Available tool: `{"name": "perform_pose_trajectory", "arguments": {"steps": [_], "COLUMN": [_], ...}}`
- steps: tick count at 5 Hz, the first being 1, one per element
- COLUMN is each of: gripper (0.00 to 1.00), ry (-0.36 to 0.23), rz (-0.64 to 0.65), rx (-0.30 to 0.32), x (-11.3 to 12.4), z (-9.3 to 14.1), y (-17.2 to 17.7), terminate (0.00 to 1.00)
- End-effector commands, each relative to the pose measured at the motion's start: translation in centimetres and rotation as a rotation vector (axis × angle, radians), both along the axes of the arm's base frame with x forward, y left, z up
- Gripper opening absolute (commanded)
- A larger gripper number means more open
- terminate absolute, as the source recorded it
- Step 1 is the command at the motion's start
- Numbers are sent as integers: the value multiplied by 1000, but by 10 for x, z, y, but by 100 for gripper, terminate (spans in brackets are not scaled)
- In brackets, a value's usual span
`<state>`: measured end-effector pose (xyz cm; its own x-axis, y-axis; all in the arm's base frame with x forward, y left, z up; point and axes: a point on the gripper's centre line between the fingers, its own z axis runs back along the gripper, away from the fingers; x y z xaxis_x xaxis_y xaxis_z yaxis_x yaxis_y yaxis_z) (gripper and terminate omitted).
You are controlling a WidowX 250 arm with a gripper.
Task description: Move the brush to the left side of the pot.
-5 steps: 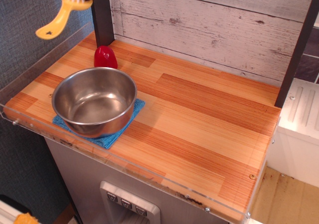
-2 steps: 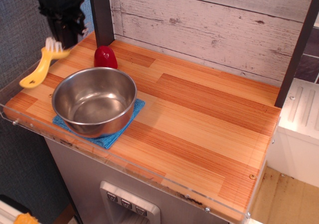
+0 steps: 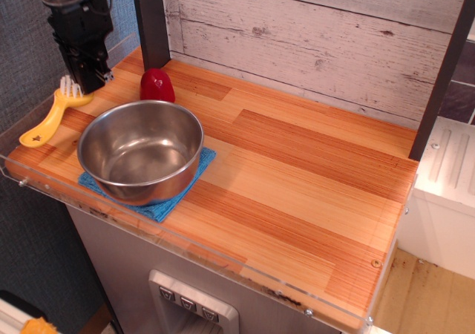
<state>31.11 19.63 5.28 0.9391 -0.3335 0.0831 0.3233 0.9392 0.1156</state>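
The yellow brush [image 3: 49, 119] with white bristles is at the table's far left edge, left of the shiny steel pot [image 3: 140, 148]. Its handle end points toward the front left and looks to be at or just above the wood. My black gripper [image 3: 84, 80] comes down from above at the top left and is shut on the brush's head, next to the bristles. The pot stands upright on a blue cloth [image 3: 169, 198], a short gap right of the brush.
A small red object [image 3: 156, 85] stands just behind the pot. A dark post [image 3: 151, 18] rises at the back left beside my gripper. A clear plastic rim [image 3: 44, 189] runs along the table's left and front edges. A whitewashed plank wall [image 3: 312, 37] backs the table.
My gripper has come down and to the left with the brush, from high above the back-left corner to table level left of the pot. The pot and the red object have not moved.
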Motion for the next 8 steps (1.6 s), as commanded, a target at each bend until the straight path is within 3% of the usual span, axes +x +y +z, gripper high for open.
{"name": "perform_pose_trajectory", "arguments": {"steps": [1, 3, 4, 5, 6, 7, 8], "gripper": [100, 100, 100, 100, 100, 100, 100], "ry": [-4, 9, -53, -124, -108, -62, -39], "rz": [87, 129, 115, 188, 375, 393, 366], "rx": [11, 38, 86, 93, -33, -133, -138], "x": [-8, -4, 2, 6, 7, 6, 5], "z": [11, 26, 70, 120, 137, 115, 103], "y": [12, 3, -3, -28, -58, -97, -113], "terminate": [0, 0, 0, 0, 0, 0, 0]}}
